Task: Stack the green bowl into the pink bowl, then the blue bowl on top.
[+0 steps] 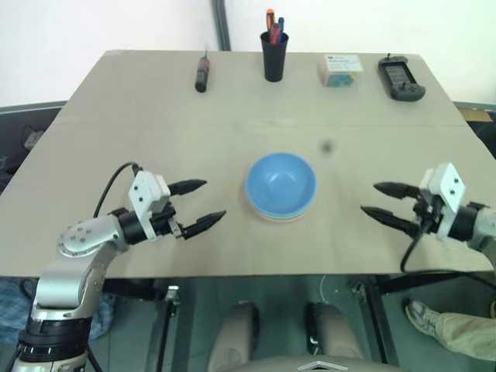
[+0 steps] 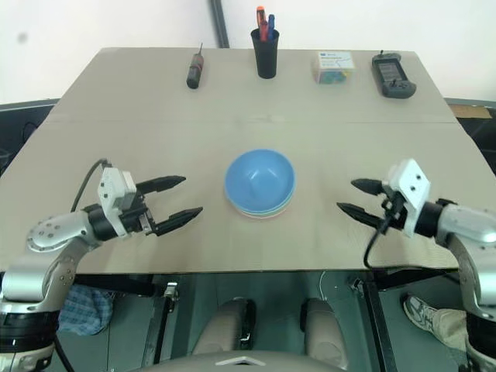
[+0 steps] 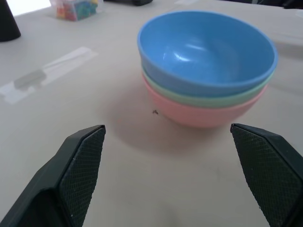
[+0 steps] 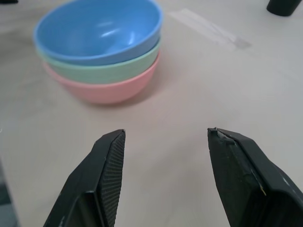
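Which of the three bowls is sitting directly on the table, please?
The pink bowl; the green bowl sits inside it, and the blue bowl is on top.

The blue bowl (image 3: 203,52), the green bowl (image 3: 208,97) and the pink bowl (image 3: 199,113) are seen as smooth plastic with a soft gloss; highlights are caught inside the blue one. The tabletop (image 1: 155,155) is shown as pale, matt, wood-like board. The fingers (image 4: 106,170) of the right pincer (image 4: 165,156) are seen as black, matt and finely cross-hatched.
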